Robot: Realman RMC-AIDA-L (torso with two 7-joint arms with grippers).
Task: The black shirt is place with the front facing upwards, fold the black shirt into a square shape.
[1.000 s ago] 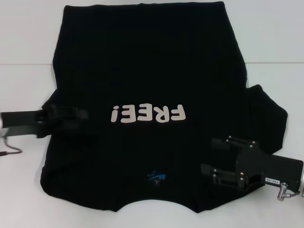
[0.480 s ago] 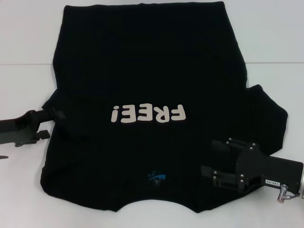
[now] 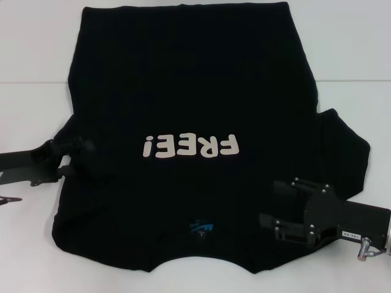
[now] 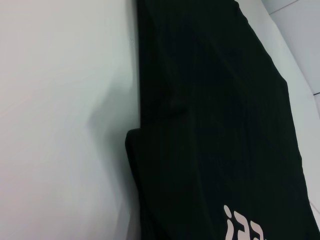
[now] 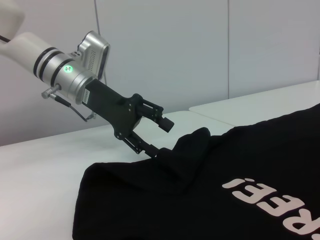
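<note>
The black shirt [image 3: 195, 91] lies spread on the white table, front up, its off-white "FREE!" letters [image 3: 189, 146] upside down to me and its blue neck label [image 3: 201, 229] near the front edge. My left gripper [image 3: 72, 152] is at the shirt's left sleeve. In the right wrist view the left gripper [image 5: 159, 136] is open, its lower finger at the cloth's edge, and the sleeve [image 5: 194, 139] bulges up beside it. My right gripper [image 3: 276, 204] hovers open over the shirt near its right shoulder. The left wrist view shows only the shirt [image 4: 215, 125], the table and a bit of the wall.
The white table [image 3: 342, 61] has a seam line running across behind the shirt's middle. Bare table lies on both sides of the shirt. The right sleeve [image 3: 348, 146] is spread flat. A pale wall [image 5: 200, 50] stands behind the table.
My left gripper drew back leftwards off the shirt, then edged back toward the left sleeve and tilted. The right gripper held still.
</note>
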